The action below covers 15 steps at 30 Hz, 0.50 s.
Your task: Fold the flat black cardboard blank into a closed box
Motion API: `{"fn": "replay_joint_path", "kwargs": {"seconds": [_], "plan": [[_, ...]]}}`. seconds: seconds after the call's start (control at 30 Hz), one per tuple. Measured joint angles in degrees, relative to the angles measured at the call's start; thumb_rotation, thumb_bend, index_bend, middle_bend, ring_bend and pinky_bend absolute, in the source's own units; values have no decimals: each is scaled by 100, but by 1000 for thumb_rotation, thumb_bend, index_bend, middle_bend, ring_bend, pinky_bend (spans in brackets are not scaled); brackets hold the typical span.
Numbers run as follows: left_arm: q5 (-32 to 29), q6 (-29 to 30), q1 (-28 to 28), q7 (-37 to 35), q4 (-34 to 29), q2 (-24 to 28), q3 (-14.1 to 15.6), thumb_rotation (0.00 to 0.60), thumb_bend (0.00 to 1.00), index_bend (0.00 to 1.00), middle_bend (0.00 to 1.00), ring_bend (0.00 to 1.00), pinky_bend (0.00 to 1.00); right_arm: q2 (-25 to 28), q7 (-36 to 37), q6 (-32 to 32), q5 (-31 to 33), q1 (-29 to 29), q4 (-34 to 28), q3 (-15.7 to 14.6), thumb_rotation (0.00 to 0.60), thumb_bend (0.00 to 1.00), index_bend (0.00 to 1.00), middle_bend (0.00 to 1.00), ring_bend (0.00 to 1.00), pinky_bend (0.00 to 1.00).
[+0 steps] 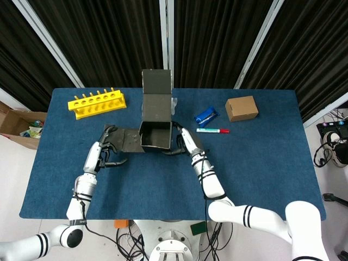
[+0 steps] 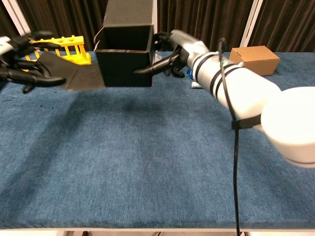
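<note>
The black cardboard box (image 1: 155, 135) (image 2: 124, 61) is partly formed: open on top, its lid flap (image 1: 156, 97) (image 2: 129, 12) standing up at the back. One side flap (image 1: 128, 140) (image 2: 74, 76) sticks out flat to the left. My left hand (image 1: 106, 145) (image 2: 24, 64) is at that flap's outer end, fingers spread across its far and near edges. My right hand (image 1: 182, 141) (image 2: 171, 51) grips the box's right wall, fingers on the front corner. In the chest view the box seems raised off the blue table (image 1: 261, 163).
A yellow tube rack (image 1: 97, 103) (image 2: 74, 44) stands back left. Behind the lid lies a white packet (image 1: 173, 102). A blue packet (image 1: 206, 115), a marker (image 1: 213, 130) and a brown box (image 1: 241, 108) (image 2: 253, 60) lie to the right.
</note>
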Motion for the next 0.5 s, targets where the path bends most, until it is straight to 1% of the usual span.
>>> {"fn": "replay_joint_path", "kwargs": {"seconds": [0.13, 0.2, 0.23, 0.27, 0.33, 0.4, 0.5], "plan": [[263, 483, 150, 72, -1, 57, 8, 600, 0, 235, 261, 597, 853, 139, 125, 48, 79, -69, -105, 209, 600, 115, 442, 487, 775, 1000], [473, 721, 222, 89, -14, 89, 46, 600, 0, 294, 304, 615, 857, 192, 217, 54, 134, -88, -165, 331, 600, 116, 442, 487, 775, 1000], [570, 791, 246, 90, -21, 106, 77, 600, 0, 345, 339, 629, 861, 213, 271, 52, 157, -95, -197, 382, 600, 116, 442, 487, 776, 1000], [668, 832, 265, 87, -29, 126, 124, 600, 0, 371, 359, 638, 863, 243, 354, 44, 180, -106, -249, 447, 600, 115, 442, 488, 776, 1000], [892, 832, 281, 64, -38, 193, 293, 600, 0, 410, 402, 659, 867, 298, 504, 14, 197, -129, -352, 527, 600, 115, 442, 488, 776, 1000], [1086, 699, 253, 51, -16, 268, 507, 600, 0, 412, 404, 661, 868, 389, 692, -64, 195, -170, -522, 584, 600, 108, 442, 487, 775, 1000], [1245, 346, 135, 92, 101, 340, 729, 600, 0, 412, 398, 658, 868, 555, 932, -221, 171, -258, -821, 607, 600, 98, 442, 487, 775, 1000]]}}
